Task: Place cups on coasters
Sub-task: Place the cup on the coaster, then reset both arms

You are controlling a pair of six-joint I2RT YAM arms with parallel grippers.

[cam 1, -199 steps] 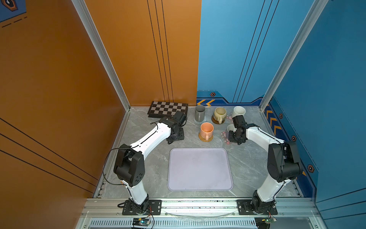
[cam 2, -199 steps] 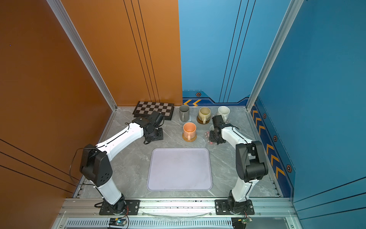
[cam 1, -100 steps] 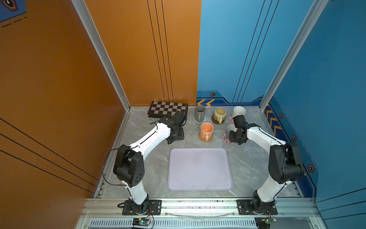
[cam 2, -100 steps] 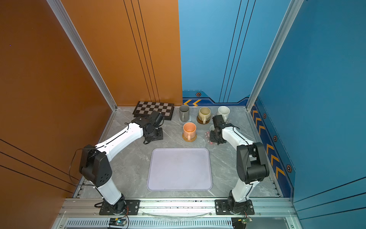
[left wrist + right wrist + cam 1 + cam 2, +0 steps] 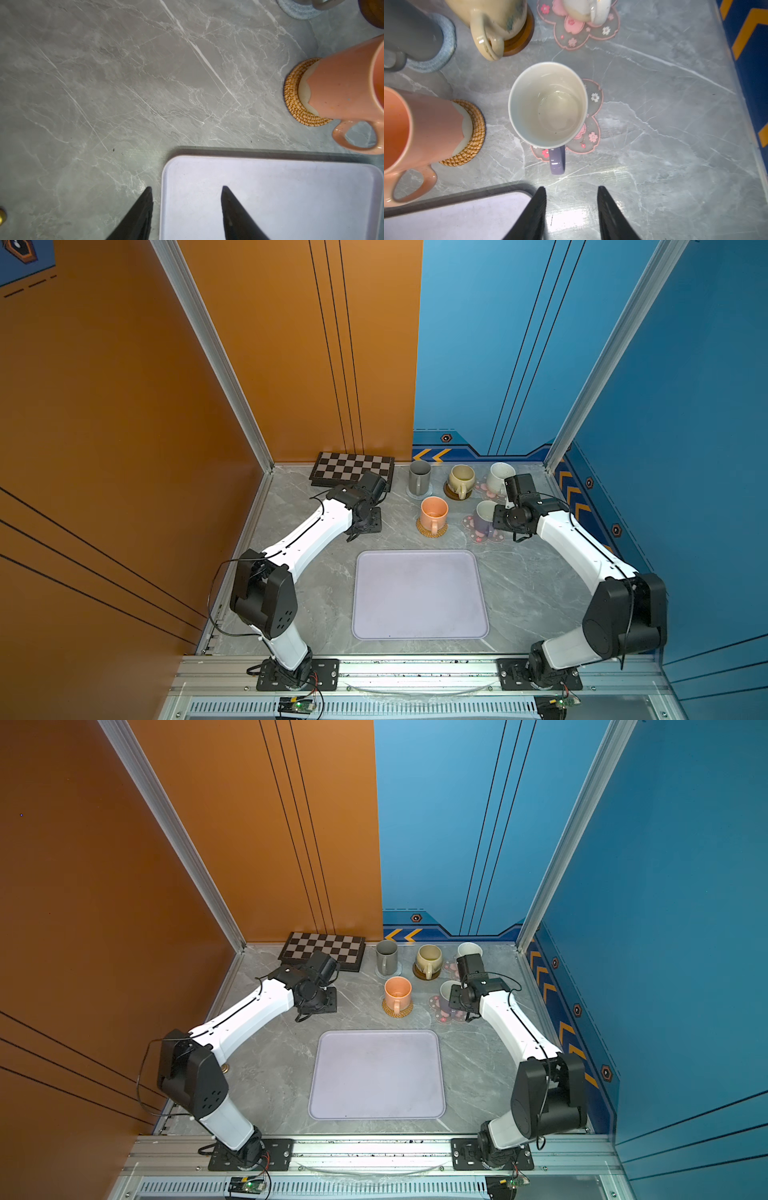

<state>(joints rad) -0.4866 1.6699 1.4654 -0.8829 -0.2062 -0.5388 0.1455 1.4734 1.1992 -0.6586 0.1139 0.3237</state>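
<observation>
We take the lavender tray [image 5: 419,593] as our dial, twelve toward the back wall. It lies bare on the grey marble tabletop [image 5: 519,580], with the chequered board [image 5: 353,467] out at eleven.

All five mugs crowd between twelve and one, each on a mat:
- the tall grey mug [image 5: 419,477] on the pale-blue spiral coaster [image 5: 448,41]
- the beige-yellow mug [image 5: 461,479] on the dark wooden disc [image 5: 527,31]
- the speckled white mug [image 5: 498,477] on a pink-flower coaster [image 5: 577,39]
- the orange mug [image 5: 434,511] on the woven rattan round [image 5: 476,133]
- the lavender mug [image 5: 484,516] on the second flower coaster [image 5: 595,97], at one o'clock

So we judge the placing all but done.

The right gripper [image 5: 571,187] hangs just short of the lavender mug's handle, fingers spread with nothing between them. The left gripper [image 5: 186,187] is likewise spread and empty, by the tray's eleven-o'clock corner.

Our worry is the retreat. The lavender mug seems to sit toward one side of its thin mat, and its handle juts past the mat's edge toward the fingers. If the right arm [image 5: 582,547] pulls away low or swings sideways, a finger could hook that handle and turn the mug or drag it off — or slide the mat itself. The orange mug's handle stands close by, so a wide sweep could clip it too.
</observation>
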